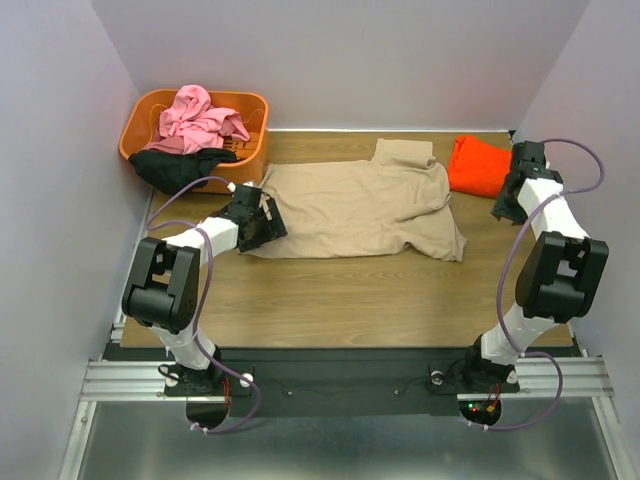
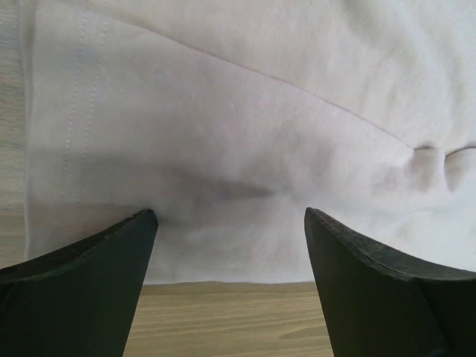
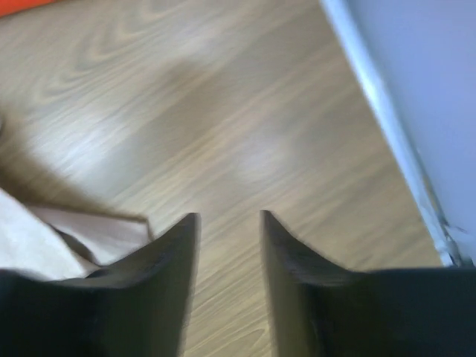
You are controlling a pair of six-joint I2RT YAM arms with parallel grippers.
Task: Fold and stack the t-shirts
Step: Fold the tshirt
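Note:
A tan t-shirt (image 1: 370,205) lies spread flat on the wooden table, one sleeve folded over at the top. A folded orange-red t-shirt (image 1: 478,165) lies at the back right. A pink t-shirt (image 1: 200,120) is in the basket and a black one (image 1: 185,165) hangs over its front rim. My left gripper (image 1: 265,222) is open at the tan shirt's left edge; in the left wrist view the gripper (image 2: 230,223) has cloth (image 2: 260,111) just ahead of the empty jaws. My right gripper (image 1: 505,208) is beside the orange-red shirt; in the right wrist view the gripper (image 3: 229,217) is open over bare wood.
An orange plastic basket (image 1: 258,140) stands at the back left corner. Purple-grey walls close in the table on three sides; the right wall (image 3: 416,89) is near my right gripper. A tan shirt corner (image 3: 44,238) shows left of the right fingers.

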